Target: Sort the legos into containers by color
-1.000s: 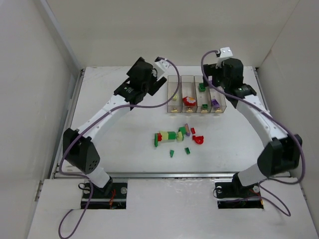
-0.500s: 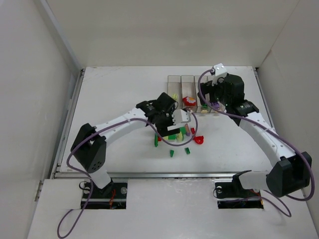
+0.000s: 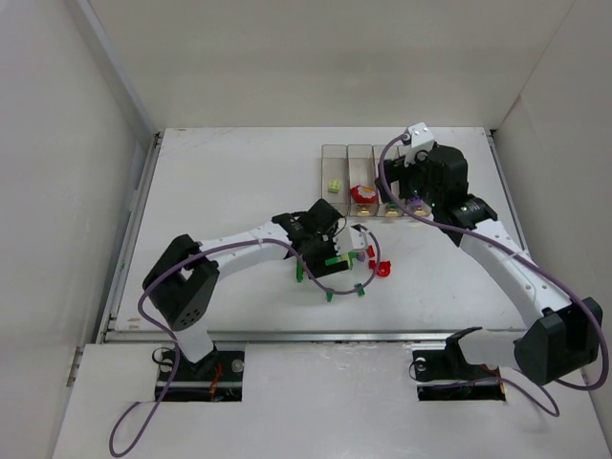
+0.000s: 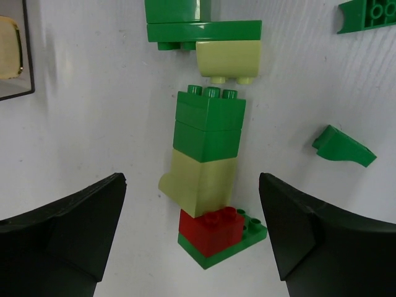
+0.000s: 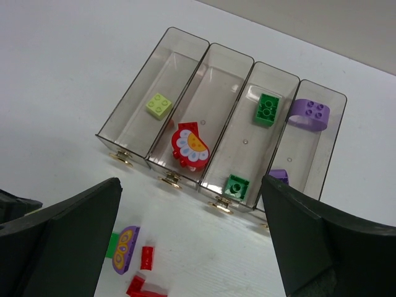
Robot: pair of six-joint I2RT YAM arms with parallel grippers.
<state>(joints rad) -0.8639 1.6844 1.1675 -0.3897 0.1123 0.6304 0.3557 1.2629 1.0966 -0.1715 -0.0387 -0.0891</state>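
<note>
Green, yellow and red legos point(image 4: 208, 133) sit between left gripper's point(image 4: 192, 185) spread jaws.

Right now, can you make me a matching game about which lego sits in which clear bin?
Bins are counted from the left in the right wrist view.

Legos:
1. pale yellow-green brick
2. red flower piece
3. purple arch
4. green square brick

Places:
A. third bin
B. first bin
C. fourth bin
D. second bin

Pairs: 1-B, 2-D, 3-C, 4-A
</note>
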